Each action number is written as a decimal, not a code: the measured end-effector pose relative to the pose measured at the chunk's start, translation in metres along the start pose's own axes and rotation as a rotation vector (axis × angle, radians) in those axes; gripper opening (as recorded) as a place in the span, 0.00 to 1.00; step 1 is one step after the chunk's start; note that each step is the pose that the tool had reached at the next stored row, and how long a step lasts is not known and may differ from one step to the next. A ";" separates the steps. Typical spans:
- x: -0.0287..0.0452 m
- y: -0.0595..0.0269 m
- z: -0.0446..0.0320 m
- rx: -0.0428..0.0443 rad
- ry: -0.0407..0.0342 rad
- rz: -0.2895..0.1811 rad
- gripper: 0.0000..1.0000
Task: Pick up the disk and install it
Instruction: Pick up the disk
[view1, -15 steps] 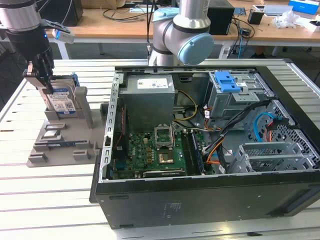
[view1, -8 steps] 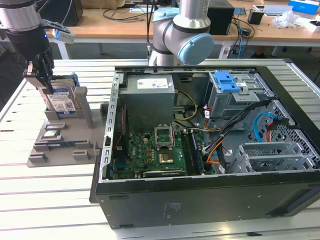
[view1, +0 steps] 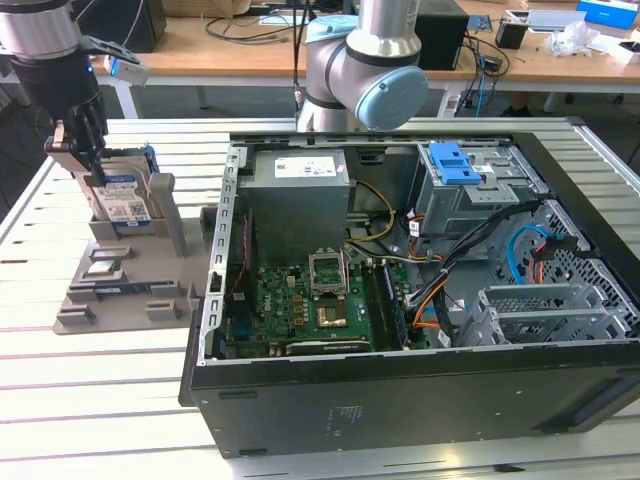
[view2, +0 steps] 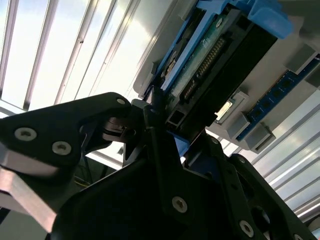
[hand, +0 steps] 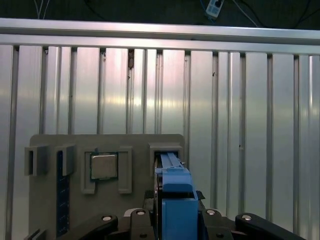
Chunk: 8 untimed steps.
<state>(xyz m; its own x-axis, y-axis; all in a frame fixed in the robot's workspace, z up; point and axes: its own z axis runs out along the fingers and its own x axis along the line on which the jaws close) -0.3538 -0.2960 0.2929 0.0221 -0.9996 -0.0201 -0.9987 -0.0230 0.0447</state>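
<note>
The disk (view1: 127, 198), silver with a blue-and-white label and a blue frame, stands on edge in a slot of the grey fixture (view1: 100, 300) at the exterior view's left. My gripper (view1: 78, 148) reaches down onto the disk's upper corner, its fingers shut on the blue frame. In the first wrist view the blue frame of the disk (hand: 175, 197) runs between the fingers of the gripper (hand: 175, 217). In the second wrist view the disk (view2: 210, 55) shows its connector edge, and the gripper (view2: 156, 117) clamps its end.
An open computer case (view1: 400, 385) lies on the slatted metal table (view1: 90, 400) to the exterior view's right. Inside are a grey power-supply box (view1: 300, 195), a motherboard (view1: 310, 310) and a drive cage with a blue latch (view1: 455, 162). The fixture also holds a processor chip (hand: 103, 166).
</note>
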 end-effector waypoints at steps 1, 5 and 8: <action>-0.0001 0.0001 -0.0025 0.0000 0.0000 0.000 0.37; -0.0004 0.0008 -0.0178 -0.0001 0.0001 0.000 0.37; -0.0004 0.0010 -0.0222 -0.0001 0.0000 0.000 0.37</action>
<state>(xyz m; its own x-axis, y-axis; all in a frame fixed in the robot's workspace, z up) -0.3538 -0.2960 0.3151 0.0221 -0.9996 -0.0200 -0.9987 -0.0230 0.0448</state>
